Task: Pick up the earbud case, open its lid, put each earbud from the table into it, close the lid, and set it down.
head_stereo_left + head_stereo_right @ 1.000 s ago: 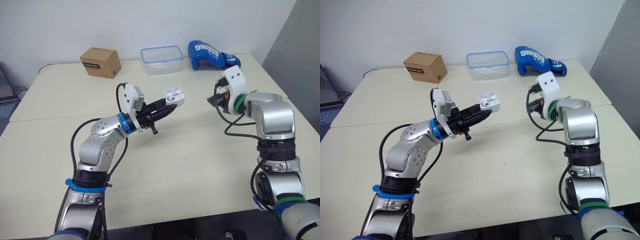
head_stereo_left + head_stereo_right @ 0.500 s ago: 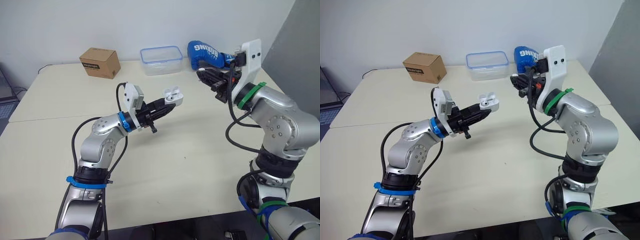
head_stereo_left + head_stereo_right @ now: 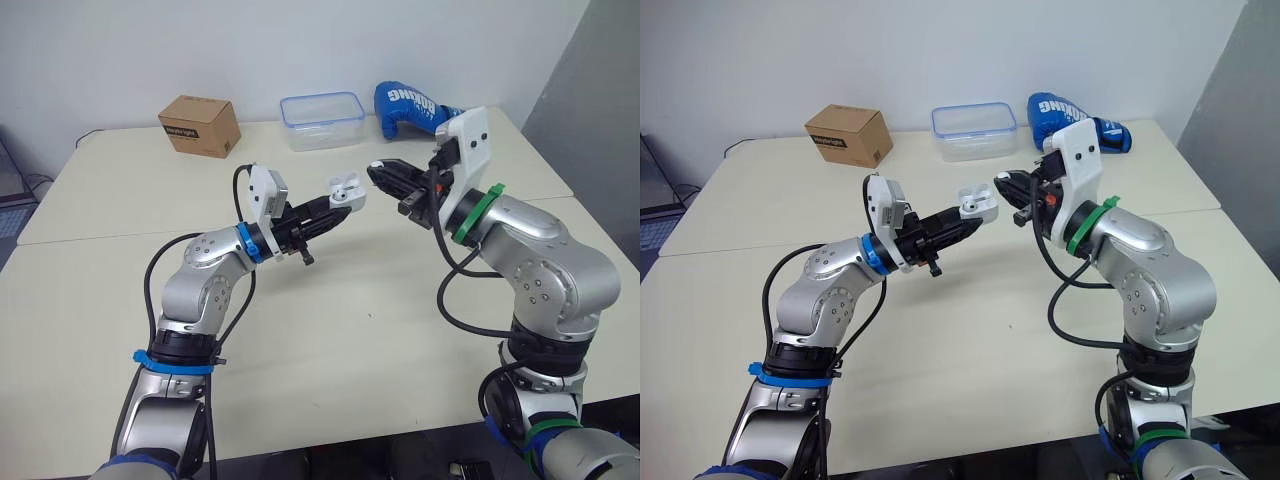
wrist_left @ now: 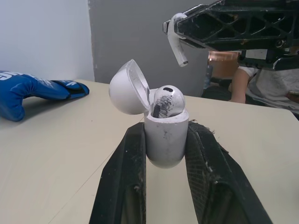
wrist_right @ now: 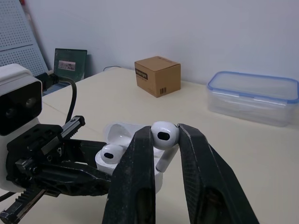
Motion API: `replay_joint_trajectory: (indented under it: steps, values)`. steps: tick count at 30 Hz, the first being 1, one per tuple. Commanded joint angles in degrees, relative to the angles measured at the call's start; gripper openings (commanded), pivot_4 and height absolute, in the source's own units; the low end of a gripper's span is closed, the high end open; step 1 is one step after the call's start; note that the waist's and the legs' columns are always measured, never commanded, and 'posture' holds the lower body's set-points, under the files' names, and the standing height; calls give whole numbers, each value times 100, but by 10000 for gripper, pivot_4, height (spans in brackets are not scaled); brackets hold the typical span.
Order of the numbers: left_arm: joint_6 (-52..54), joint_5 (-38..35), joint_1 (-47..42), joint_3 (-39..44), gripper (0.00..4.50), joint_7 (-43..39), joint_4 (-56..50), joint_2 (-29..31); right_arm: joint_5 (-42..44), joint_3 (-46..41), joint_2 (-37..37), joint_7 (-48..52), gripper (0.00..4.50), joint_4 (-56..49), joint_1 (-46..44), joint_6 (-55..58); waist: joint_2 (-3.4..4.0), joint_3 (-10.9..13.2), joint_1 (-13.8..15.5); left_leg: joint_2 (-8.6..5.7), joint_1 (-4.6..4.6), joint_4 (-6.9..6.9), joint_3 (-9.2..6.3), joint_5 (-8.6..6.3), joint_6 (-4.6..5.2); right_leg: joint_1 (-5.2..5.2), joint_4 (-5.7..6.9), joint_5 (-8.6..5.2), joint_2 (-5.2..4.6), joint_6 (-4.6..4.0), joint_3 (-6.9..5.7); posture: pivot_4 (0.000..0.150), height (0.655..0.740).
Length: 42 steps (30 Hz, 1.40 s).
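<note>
1. The left end effector (image 3: 336, 203) is closed on the lower body of the earbud case (image 4: 166, 140) and holds it upright in the air above the counter (image 3: 380, 300).
2. The case lid (image 4: 127, 88) is hinged open and tilted back.
3. One earbud (image 4: 167, 99) sits in the case, with its head above the rim.
4. The right end effector (image 5: 163, 135) is closed on the head of the second earbud (image 5: 164, 132). The stem hangs below the fingers.
5. The second earbud is close above the open case and does not touch it.
6. A cardboard box (image 3: 199, 124), a clear plastic container (image 3: 323, 120) and a blue boxing glove (image 3: 412, 108) lie along the far side of the counter, well apart from both end effectors.
</note>
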Motion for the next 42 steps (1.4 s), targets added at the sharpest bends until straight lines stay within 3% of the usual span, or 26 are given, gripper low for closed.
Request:
replay_joint_trajectory:
  steps: [1, 42]
  values:
    - [-52, -54, -107, 43, 7847, -23, -264, 32, 153, 102, -52, -77, 3847, -42, -41, -293, 0, 0, 0, 0, 0, 0, 0, 0, 0, 0, -1, 0, 0, 0, 0, 1500, 7400]
    - [114, -133, -136, 83, 7847, 53, -455, -4, 120, 865, -393, -588, 3847, 224, 143, -921, 0, 0, 1, 0, 0, -1, 0, 0, 0, 1, -3, 0, 1, 0, 0, 1500, 7400]
